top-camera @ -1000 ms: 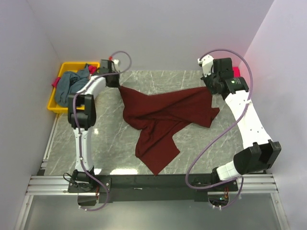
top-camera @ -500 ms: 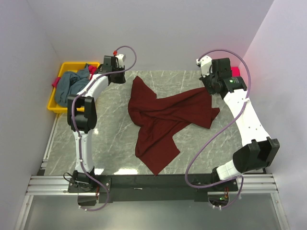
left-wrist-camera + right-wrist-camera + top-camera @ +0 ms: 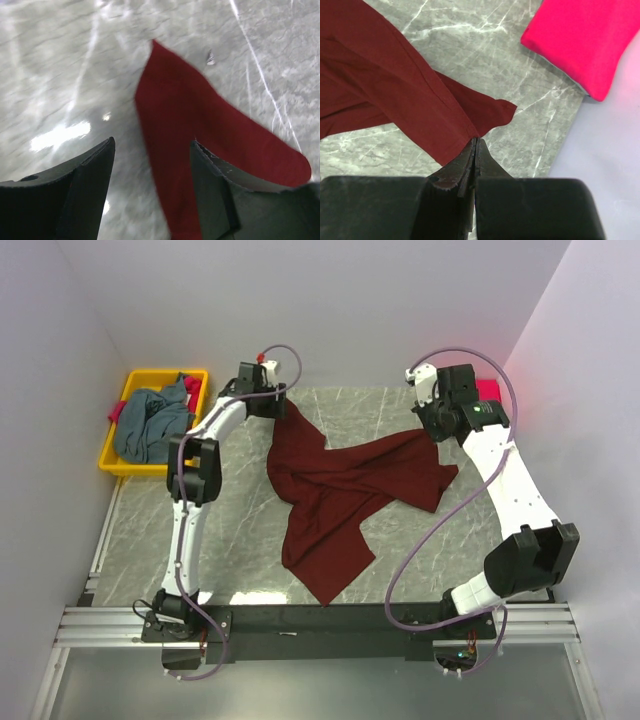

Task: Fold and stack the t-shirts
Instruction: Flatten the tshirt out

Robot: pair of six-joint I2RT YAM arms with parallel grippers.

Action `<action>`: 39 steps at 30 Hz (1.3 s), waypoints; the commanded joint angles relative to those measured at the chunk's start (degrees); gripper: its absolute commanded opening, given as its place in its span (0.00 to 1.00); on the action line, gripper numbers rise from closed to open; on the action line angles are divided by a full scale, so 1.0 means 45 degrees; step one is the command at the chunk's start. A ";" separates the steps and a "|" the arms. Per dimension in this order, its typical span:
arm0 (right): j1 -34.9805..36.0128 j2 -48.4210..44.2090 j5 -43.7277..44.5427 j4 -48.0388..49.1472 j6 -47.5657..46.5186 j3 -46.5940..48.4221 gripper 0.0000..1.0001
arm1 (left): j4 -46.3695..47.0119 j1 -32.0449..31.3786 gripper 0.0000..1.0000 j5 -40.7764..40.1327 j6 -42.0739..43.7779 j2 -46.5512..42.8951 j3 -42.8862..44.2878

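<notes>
Maroon first: find the maroon t-shirt [image 3: 330, 490] rumpled and unfolded across the middle of the surface [image 3: 200, 540], with one corner drawn toward the far left and another toward the far right. Note the left gripper [image 3: 151, 150] released, jaws apart, poised just above the far-left corner and holding nothing. Note the right gripper [image 3: 476, 142] clenched on the hem at the far-right corner. Find the pink-red t-shirt [image 3: 580, 40], apparently folded, at the far right corner of the surface, and the grey-blue t-shirt [image 3: 150, 425] heaped in the yellow bin [image 3: 150, 374]. Judge the step in hand as spreading the garment flat, ahead of any fold. Next, probably: lower onto the far-left corner, close on it, then pull against the right-hand hold until flat. Avoid disturbing the folded piece nearby.
</notes>
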 commanded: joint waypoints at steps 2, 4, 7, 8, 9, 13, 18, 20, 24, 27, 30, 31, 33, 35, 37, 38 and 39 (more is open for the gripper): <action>-0.0103 0.0074 -0.0214 0.0028 0.0265 -0.0029 0.00 | 0.0630 -0.0324 0.69 0.0118 -0.0166 0.0859 0.1445; -0.0103 0.0074 -0.0194 0.0009 0.0284 -0.0068 0.00 | 0.0630 -0.0422 0.70 0.0079 -0.0166 0.1096 0.1738; -0.0103 0.0055 -0.0136 0.0048 0.0284 -0.0127 0.00 | 0.0747 -0.0578 0.72 0.0079 -0.0225 0.1408 0.1856; -0.0103 0.0016 -0.0116 0.0048 0.0265 -0.0166 0.00 | 0.0786 -0.0637 0.72 0.0060 -0.0263 0.1545 0.1895; -0.0123 0.0016 -0.0097 0.0067 0.0265 -0.0166 0.00 | 0.0863 -0.0657 0.71 0.0001 -0.0322 0.1623 0.1915; -0.0103 -0.0023 0.0001 0.0028 0.0304 -0.0166 0.00 | 0.0981 -0.0676 0.63 0.0098 -0.0537 0.1975 0.2208; -0.0123 -0.0140 0.0274 0.0087 0.0246 -0.0010 0.00 | 0.1020 -0.0521 0.00 0.0098 -0.0400 0.1275 0.2287; -0.0201 -0.0218 0.0411 0.0204 0.0148 0.0243 0.00 | 0.1137 -0.0132 0.00 0.0371 -0.0536 0.0109 0.2131; -0.0532 -0.0452 0.0490 0.0477 0.0225 0.1199 0.00 | 0.1137 0.0865 0.00 0.1171 -0.0694 -0.2452 0.1975; -0.0689 -0.0628 0.0548 0.0867 0.0343 0.2097 0.00 | 0.1157 0.1549 0.00 0.1717 -0.0537 -0.4524 0.1663; -0.0670 -0.0901 0.0626 0.1316 0.0401 0.3054 0.00 | 0.1021 0.1999 0.00 0.2518 -0.0518 -0.6243 0.1233; -0.0689 -0.0941 0.0665 0.1550 0.0421 0.3579 0.00 | 0.1040 0.2096 0.00 0.2694 -0.0518 -0.7059 0.0903; -0.0709 -0.1077 0.0801 0.1882 0.0460 0.4283 0.00 | 0.1331 0.2175 0.00 0.2969 -0.0576 -0.7883 0.0221; -0.0689 -0.1214 0.0918 0.2449 0.0460 0.4695 0.00 | 0.1663 0.2253 0.00 0.2931 -0.0654 -0.9075 -0.0211; -0.0689 -0.1468 0.1094 0.3013 0.0421 0.5184 0.00 | 0.2094 0.2331 0.00 0.2794 -0.0713 -1.0011 -0.0584; -0.0689 -0.1546 0.1153 0.3171 0.0421 0.5340 0.00 | 0.2172 0.2332 0.00 0.2697 -0.0752 -1.0268 -0.0623; -0.0689 -0.1740 0.1250 0.3347 0.0421 0.5535 0.00 | 0.2231 0.2332 0.00 0.2541 -0.0752 -1.0522 -0.0720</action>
